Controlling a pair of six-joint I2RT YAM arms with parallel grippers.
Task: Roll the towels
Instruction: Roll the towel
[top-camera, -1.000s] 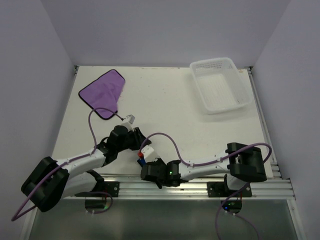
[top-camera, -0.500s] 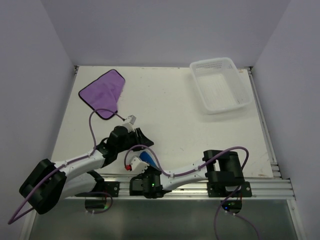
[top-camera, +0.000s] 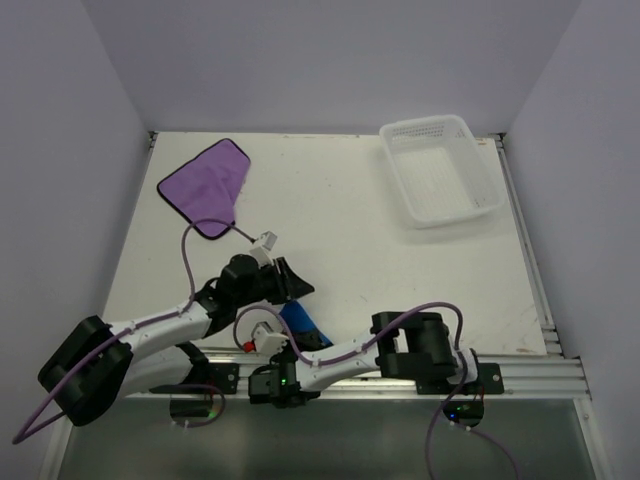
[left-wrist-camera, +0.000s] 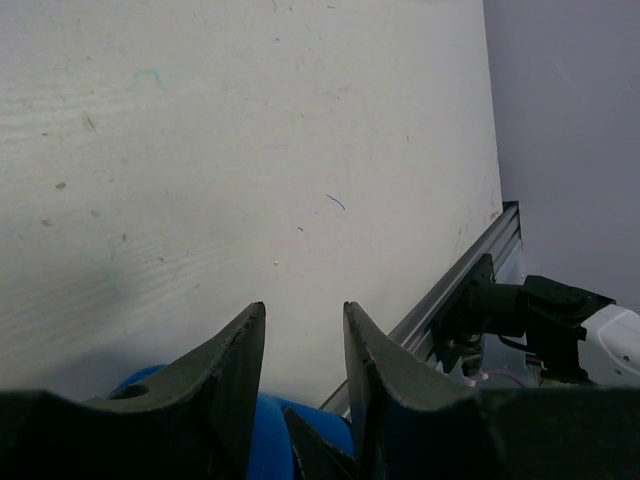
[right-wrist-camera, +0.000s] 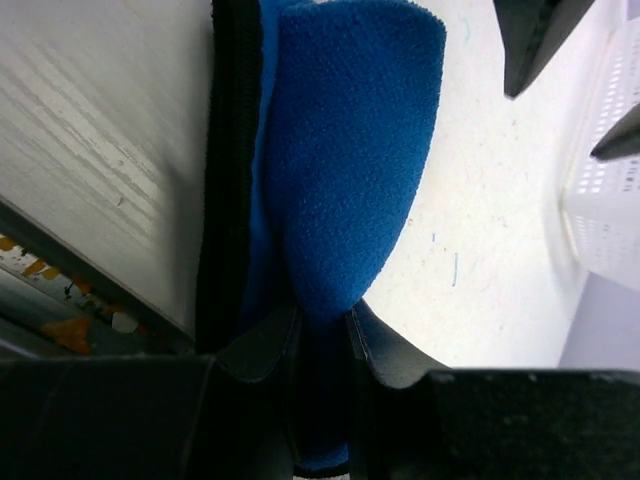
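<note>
The blue towel (right-wrist-camera: 350, 150) is pinched at a fold by the right hand (right-wrist-camera: 322, 322), right down at the near edge of the table (top-camera: 340, 230). The left hand (left-wrist-camera: 300, 312) is held just over it, fingers parted and nothing gripped between them. Whether it's actually touching the cloth can't really be made out. The purple towel (top-camera: 203, 186) is spread flat at the far left corner, well apart from the basket (top-camera: 425, 127) at the far right.
</note>
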